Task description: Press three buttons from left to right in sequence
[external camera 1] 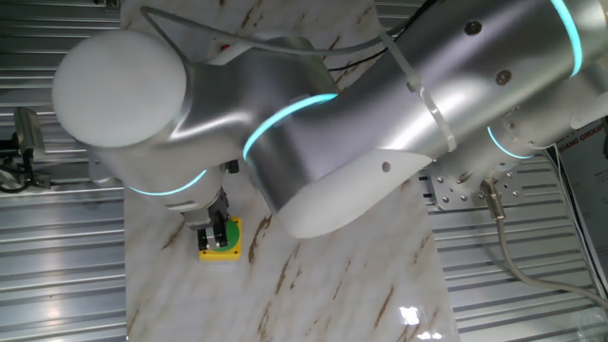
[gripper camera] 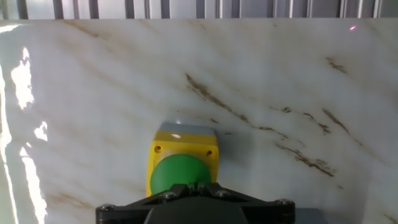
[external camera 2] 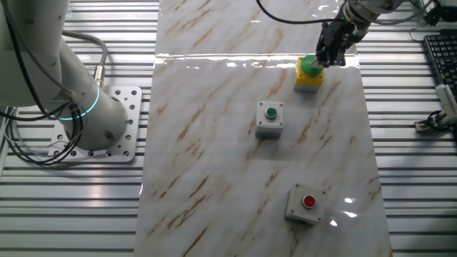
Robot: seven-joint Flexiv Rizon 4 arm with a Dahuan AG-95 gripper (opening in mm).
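The yellow box (external camera 2: 308, 81) with the large green dome button (external camera 2: 308, 66) stands at the far right of the marble top. My gripper (external camera 2: 319, 63) is on the dome, fingertips together and touching it. In the hand view the gripper (gripper camera: 193, 185) sits shut against the near edge of the dome (gripper camera: 174, 173) on the yellow box (gripper camera: 163, 154). One fixed view shows the gripper (external camera 1: 218, 231) on the yellow box (external camera 1: 228, 250). The grey box with the dark-green button (external camera 2: 270, 118) is mid-table. The grey box with the red button (external camera 2: 305, 203) is nearest the front.
The marble table top (external camera 2: 207, 157) lies between ribbed metal surfaces. The arm's base (external camera 2: 89, 107) stands on a plate at the left. A keyboard (external camera 2: 441, 57) lies at the right edge. The arm's body (external camera 1: 380, 123) hides most of the table in one fixed view.
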